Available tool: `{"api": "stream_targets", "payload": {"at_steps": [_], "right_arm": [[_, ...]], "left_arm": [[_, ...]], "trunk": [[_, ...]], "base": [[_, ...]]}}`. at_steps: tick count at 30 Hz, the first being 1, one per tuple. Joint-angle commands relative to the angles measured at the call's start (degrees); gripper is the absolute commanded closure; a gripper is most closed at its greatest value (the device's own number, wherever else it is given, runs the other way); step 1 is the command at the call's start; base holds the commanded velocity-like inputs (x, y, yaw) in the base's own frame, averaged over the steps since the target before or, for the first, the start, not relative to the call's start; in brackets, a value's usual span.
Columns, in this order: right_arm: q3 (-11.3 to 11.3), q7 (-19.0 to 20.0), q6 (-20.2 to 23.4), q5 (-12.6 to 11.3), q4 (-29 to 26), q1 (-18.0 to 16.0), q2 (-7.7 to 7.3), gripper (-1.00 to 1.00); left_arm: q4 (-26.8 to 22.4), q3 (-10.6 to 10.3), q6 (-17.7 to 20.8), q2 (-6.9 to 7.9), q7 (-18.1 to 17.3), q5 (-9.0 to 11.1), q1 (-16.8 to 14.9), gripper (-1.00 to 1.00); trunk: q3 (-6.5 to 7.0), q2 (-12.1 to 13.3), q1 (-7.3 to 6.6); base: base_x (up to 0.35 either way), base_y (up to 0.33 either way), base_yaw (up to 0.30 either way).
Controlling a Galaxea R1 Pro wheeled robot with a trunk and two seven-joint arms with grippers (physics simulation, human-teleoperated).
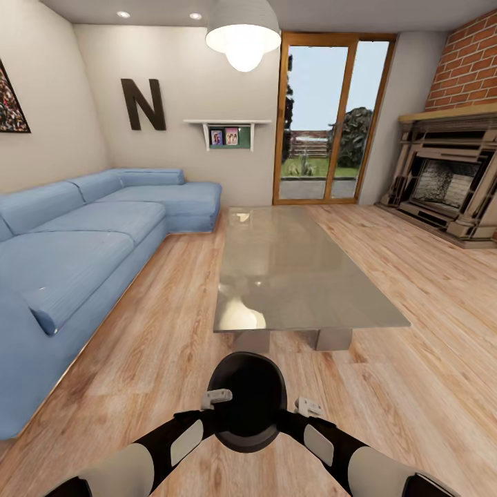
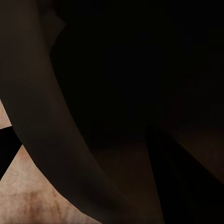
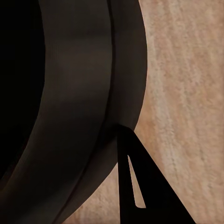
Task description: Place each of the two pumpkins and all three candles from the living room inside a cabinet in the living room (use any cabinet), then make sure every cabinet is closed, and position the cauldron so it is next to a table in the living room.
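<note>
- Nearest the robot, the cauldron (image 1: 246,402) is hanging between both arms above the wooden floor (image 1: 172,304), mouth tilted toward the camera.
- The left pincer (image 1: 219,396) is sitting at the rim's left side and the right pincer (image 1: 306,406) at its right; each seems clamped on the cauldron's thick rim, though how far the jaws are closed I cannot tell.
- From the right wrist, the cauldron's wall (image 3: 79,116) is running just beside one dark fingertip (image 3: 140,186), with floor planks behind.
- Just ahead, the low coffee table (image 1: 304,276), glossy grey, is presenting its near edge, short block legs under it.
- My call: it should roll forward slowly, both grips level, and lower the pot onto the floor just beside that near edge, not onto the glass.
- Watch for the pot swinging into the near left corner.
- Farther off, the blue sofa (image 1: 83,241) and the fireplace (image 1: 449,179) are flanking the room.
</note>
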Motion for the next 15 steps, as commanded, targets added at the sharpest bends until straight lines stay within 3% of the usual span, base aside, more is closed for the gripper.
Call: {"api": "stream_targets", "payload": {"at_steps": [1,10,15], "right_arm": [[0.5,-0.1,0.2,-0.4,-0.2,0.0,-0.02,1.00],[0.5,-0.1,0.2,-0.4,-0.2,0.0,-0.02,1.00],[0.5,-0.1,0.2,-0.4,-0.2,0.0,-0.10,1.00]], "left_arm": [[0.0,0.5,0.2,0.20,0.8,-0.7,-0.1,1.00],[0.1,0.5,0.2,0.20,0.8,-0.7,-0.1,1.00],[0.0,0.5,0.2,0.20,0.8,-0.7,-0.1,1.00]], "trunk": [[-0.04,0.0,-0.02],[-0.04,0.0,-0.02],[-0.04,0.0,-0.02]], "base": [[0.006,0.000,0.000],[0.205,0.000,0.000],[0.072,0.000,0.000]]}}
